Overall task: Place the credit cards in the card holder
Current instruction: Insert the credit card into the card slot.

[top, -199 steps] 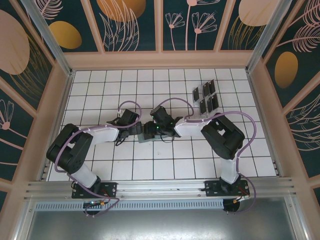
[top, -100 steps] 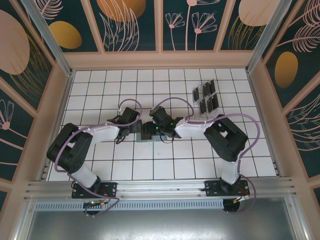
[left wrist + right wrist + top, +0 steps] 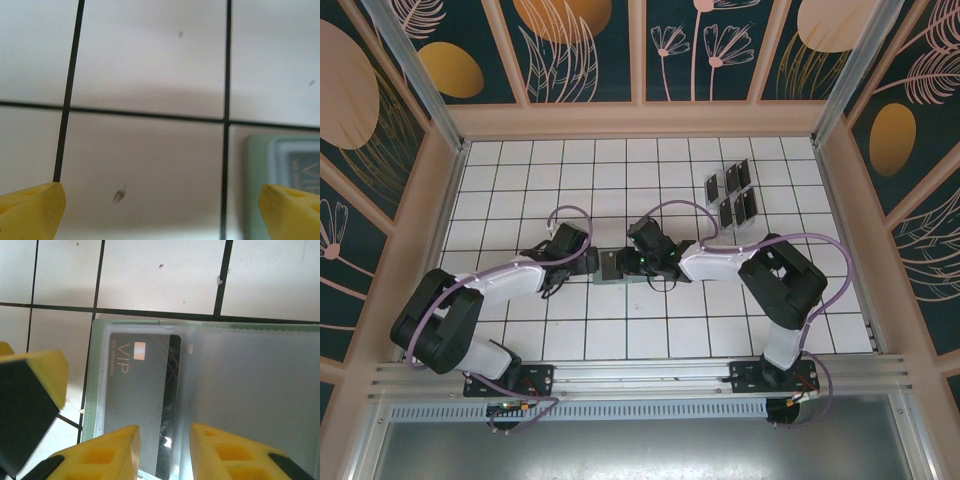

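The sage-green card holder (image 3: 613, 265) lies open on the tiles between my two grippers. In the right wrist view a black credit card (image 3: 135, 390) marked VIP sits under the frosted pocket of the card holder (image 3: 250, 390), with a dark strip of the card showing at the pocket's edge. My right gripper (image 3: 164, 450) hovers over that strip, jaws a narrow gap apart and clamped on nothing. My left gripper (image 3: 160, 210) stands wide open over bare tile, just left of the card holder's edge (image 3: 280, 170). From above, the left gripper (image 3: 585, 260) and right gripper (image 3: 642, 262) flank the holder.
Several more black credit cards (image 3: 730, 195) sit in two rows at the back right of the tiled floor. Wooden walls (image 3: 640, 120) ring the floor on three sides. A metal rail (image 3: 640, 375) runs along the near edge by the arm bases.
My right jaws have narrowed. The left arm has swung its elbow further out to the left. The right gripper has shifted slightly right.
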Robot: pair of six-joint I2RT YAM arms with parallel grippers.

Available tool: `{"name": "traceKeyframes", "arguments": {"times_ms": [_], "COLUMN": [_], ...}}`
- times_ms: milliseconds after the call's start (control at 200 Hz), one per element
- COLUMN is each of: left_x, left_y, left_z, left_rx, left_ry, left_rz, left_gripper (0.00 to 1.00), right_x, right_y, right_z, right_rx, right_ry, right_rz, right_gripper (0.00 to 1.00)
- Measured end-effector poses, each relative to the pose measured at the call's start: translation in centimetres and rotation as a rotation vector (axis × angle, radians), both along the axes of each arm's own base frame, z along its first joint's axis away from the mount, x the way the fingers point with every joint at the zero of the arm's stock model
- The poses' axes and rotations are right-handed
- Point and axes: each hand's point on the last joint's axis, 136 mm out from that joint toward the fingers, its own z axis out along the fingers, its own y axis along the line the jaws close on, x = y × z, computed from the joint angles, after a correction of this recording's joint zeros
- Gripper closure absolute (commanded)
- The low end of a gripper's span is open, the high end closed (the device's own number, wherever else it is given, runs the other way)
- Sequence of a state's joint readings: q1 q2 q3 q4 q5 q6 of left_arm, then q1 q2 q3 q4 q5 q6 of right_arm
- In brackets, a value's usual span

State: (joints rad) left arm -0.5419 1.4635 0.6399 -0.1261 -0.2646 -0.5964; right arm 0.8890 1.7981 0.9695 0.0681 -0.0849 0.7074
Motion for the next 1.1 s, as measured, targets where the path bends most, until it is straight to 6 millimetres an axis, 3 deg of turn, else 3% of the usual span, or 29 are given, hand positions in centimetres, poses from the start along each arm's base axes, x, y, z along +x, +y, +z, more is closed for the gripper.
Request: {"name": "traceKeyframes", "arguments": {"times_ms": [170, 375, 756, 1101], "left_x": [-1.6, -1.5, -1.4, -1.4], "left_y": [0.6, 0.5, 0.5, 0.6], "left_z": [-1.7, -1.6, -1.6, -1.7], "left_rx": [0.002, -0.008, -0.010, -0.010], "left_ry": [0.049, 0.036, 0.028, 0.022], "left_rz": [-0.001, 0.002, 0.004, 0.005], "left_gripper": [0.02, 0.01, 0.02, 0.01], "right_x": [-0.2, 0.0, -0.2, 0.0], "right_y": [0.3, 0.6, 0.7, 2.0], "right_z": [0.0, 0.0, -1.9, -1.9], "right_rx": [0.027, 0.048, 0.030, 0.043], "right_ry": [0.009, 0.013, 0.047, 0.057], "right_rz": [-0.001, -0.011, -0.012, 0.001], "right_gripper": [0.72, 0.73, 0.74, 0.83]}}
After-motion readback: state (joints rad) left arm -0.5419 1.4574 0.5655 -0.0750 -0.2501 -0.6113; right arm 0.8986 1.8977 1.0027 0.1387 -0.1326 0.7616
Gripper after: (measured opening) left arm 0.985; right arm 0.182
